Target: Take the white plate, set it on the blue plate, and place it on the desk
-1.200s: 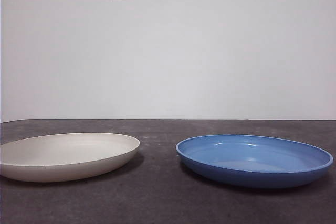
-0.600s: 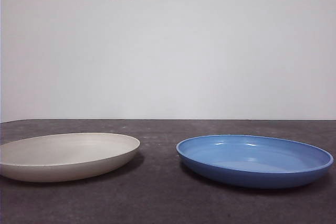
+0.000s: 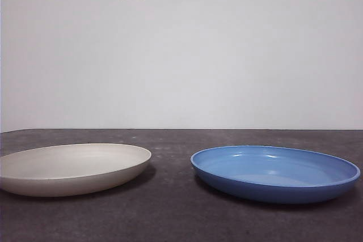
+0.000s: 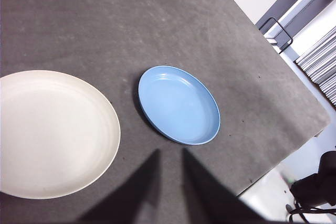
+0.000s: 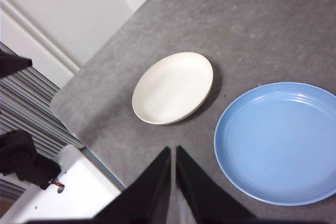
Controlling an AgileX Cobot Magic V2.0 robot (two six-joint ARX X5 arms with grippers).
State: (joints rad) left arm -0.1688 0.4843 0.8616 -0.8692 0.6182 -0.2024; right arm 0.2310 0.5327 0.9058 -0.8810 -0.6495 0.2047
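I'm seeing the matte cream round plate (image 3: 71, 168) and glossy blue round plate (image 3: 275, 173) sitting apart on the grey-brown desk (image 3: 170, 219); left gripper (image 4: 167, 153) slightly parted, right gripper (image 5: 172, 150) nearly closed, both holding nothing.

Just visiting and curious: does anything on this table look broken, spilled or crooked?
Nothing stands out. The white plate and the blue plate sit apart on the desk, both whole and empty.
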